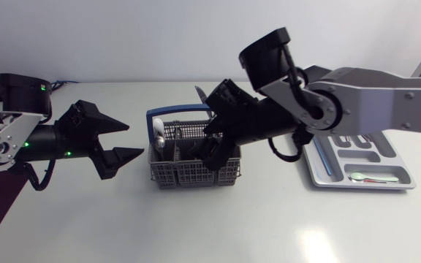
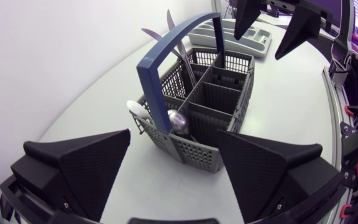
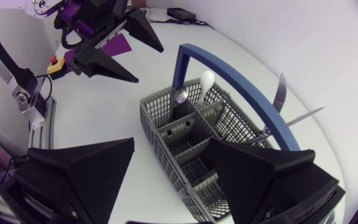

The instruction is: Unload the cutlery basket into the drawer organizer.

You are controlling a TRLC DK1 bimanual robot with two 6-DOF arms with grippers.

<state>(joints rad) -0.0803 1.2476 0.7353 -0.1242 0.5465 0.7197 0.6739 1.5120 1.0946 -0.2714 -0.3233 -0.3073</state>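
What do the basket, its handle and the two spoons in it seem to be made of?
Basket: matte grey plastic, it seems, moulded as fine mesh. Handle: smooth blue plastic, slightly glossy. One spoon: polished metal, with mirror-like reflections. Other spoon: dull white, probably plastic.

Finding: a robotics laboratory workstation, laid out as a test bench.

Evidence: two machine arms, the left arm (image 1: 20, 142) and the right arm (image 1: 371, 98), come in from opposite sides over a plain white table (image 1: 196, 226). They have silver-grey links and black joints. Green indicator lights are lit on the left arm. The kitchen goods present are a grey mesh cutlery basket (image 1: 188, 174) with a blue handle and a grey drawer organizer (image 1: 360, 185). Both stand loose, directly on the tabletop.
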